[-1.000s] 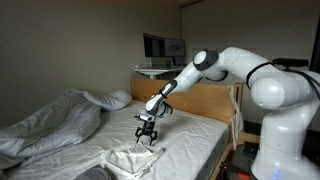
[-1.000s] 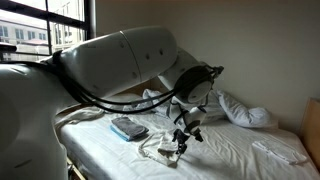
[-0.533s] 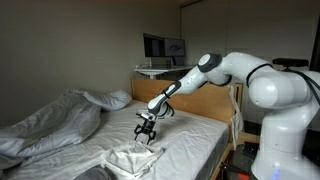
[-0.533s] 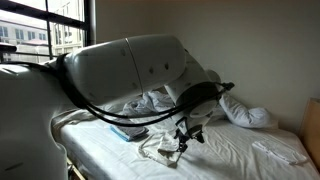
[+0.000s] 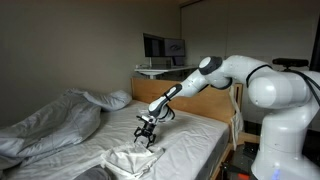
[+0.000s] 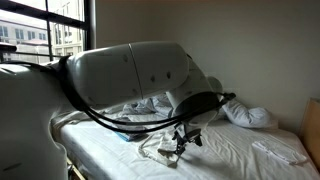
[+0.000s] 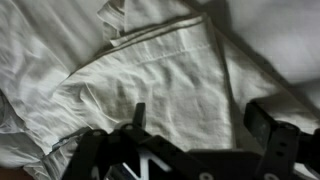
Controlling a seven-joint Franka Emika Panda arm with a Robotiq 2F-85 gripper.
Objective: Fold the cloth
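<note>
The cloth [image 5: 132, 160] lies crumpled and partly doubled over on the mattress near its front edge, pale white with fine wrinkles. It also shows in an exterior view as the cloth [image 6: 160, 150], under the arm. My gripper [image 5: 147, 133] hangs just above its far side, pointing down, jaws open. In the wrist view the cloth [image 7: 150, 75] fills the picture, with a folded layer and its hem running across. My gripper [image 7: 200, 118] is open there, its two dark fingertips [image 7: 268, 120] wide apart over the fabric and nothing held between them.
A puffy grey-white duvet [image 5: 50, 125] is heaped on the far half of the bed. A wooden headboard [image 5: 205, 100] stands behind the arm. A pillow [image 6: 250, 113] and a small folded piece [image 6: 280, 152] lie on the mattress. The robot's body [image 6: 120, 80] blocks much of that view.
The arm has shifted forward and the gripper has stayed at about the same height over the cloth. The jaws have stayed open. The cloth has not moved.
</note>
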